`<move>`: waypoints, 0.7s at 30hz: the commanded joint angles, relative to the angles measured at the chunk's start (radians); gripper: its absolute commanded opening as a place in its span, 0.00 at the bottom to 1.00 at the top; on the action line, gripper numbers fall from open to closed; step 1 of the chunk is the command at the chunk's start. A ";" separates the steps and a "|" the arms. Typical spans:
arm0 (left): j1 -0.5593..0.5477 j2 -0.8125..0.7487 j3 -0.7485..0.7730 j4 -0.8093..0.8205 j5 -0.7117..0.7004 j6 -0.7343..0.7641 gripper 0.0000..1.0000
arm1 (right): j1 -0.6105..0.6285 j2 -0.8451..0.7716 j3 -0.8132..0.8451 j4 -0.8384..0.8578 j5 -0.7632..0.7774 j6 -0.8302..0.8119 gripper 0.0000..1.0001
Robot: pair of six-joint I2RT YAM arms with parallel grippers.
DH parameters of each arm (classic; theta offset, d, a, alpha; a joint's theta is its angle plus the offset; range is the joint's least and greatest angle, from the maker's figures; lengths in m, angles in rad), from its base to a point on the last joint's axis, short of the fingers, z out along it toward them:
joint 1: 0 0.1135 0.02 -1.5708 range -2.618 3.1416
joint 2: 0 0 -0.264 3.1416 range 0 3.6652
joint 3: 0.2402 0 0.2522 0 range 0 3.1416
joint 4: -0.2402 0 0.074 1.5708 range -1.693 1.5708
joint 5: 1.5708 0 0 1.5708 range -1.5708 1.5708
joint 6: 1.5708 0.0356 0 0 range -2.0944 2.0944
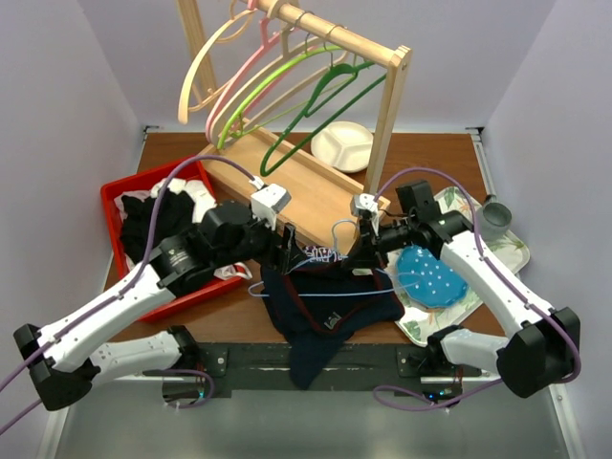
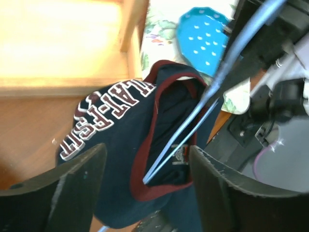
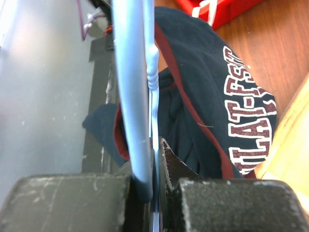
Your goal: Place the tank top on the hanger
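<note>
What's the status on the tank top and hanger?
Left hand open over the tank top. Right hand shut on the hanger. Hanger arm inside a red-trimmed opening; hem trails off the table edge. Wooden rack close behind.

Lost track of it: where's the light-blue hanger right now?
In the top view the hanger sits at the near middle of the table, held by the right gripper, one arm inside the tank top.

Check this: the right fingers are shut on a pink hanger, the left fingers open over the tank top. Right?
No. The right wrist view shows the right fingers shut on a light-blue hanger, not pink. The rest holds.
</note>
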 commanded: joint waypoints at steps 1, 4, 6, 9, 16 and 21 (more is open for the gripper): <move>0.006 -0.102 0.072 -0.057 0.156 0.350 0.81 | -0.004 0.038 0.160 -0.258 -0.071 -0.337 0.00; 0.006 -0.159 0.042 -0.055 0.296 0.488 0.86 | -0.004 0.089 0.216 -0.419 -0.076 -0.488 0.00; 0.006 -0.182 0.005 -0.023 0.368 0.516 0.87 | -0.004 0.106 0.227 -0.481 -0.093 -0.536 0.00; 0.006 -0.170 -0.041 0.029 0.459 0.541 0.87 | -0.004 0.124 0.243 -0.528 -0.102 -0.597 0.00; 0.006 -0.005 -0.066 0.129 0.635 0.498 0.81 | -0.003 0.153 0.286 -0.582 -0.116 -0.649 0.00; 0.006 0.110 -0.043 0.126 0.614 0.473 0.63 | -0.003 0.146 0.277 -0.581 -0.123 -0.654 0.00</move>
